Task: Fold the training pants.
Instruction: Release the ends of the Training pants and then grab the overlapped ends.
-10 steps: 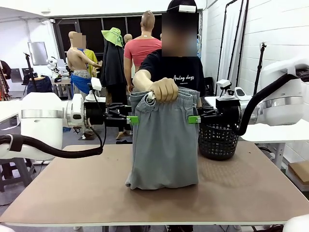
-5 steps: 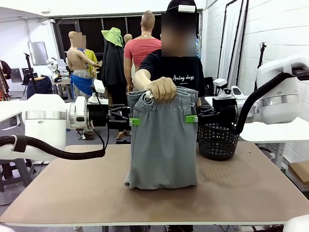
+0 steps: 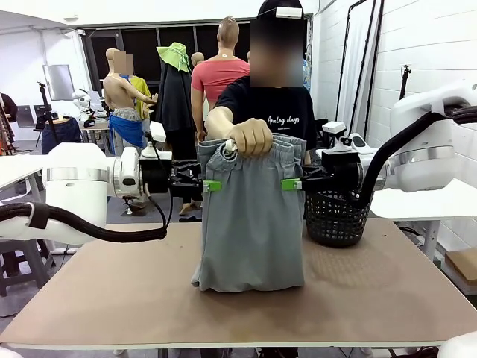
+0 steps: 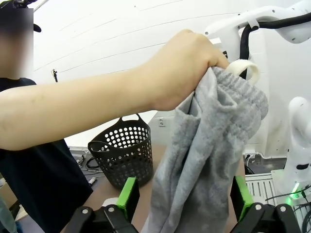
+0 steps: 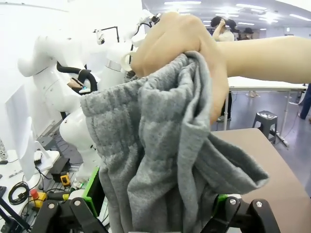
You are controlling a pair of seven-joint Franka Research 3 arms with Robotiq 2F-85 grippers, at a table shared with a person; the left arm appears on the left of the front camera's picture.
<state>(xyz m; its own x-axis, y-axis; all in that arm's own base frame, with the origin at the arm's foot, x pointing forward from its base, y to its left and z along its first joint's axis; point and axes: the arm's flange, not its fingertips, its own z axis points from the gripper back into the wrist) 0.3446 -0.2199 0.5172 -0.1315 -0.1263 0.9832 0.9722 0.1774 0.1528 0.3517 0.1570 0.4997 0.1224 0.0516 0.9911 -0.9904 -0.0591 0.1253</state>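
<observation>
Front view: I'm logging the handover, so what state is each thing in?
training pants: hanging by the top, bottom on the table
person's hand: fisted around the pants' top
left gripper: jaws open around one side edge
right gripper: jaws open around the other edge
black basket: upright on the table

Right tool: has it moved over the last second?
Yes. The right tool has edged toward picture left, away from the black basket, nearer the training pants.
</observation>
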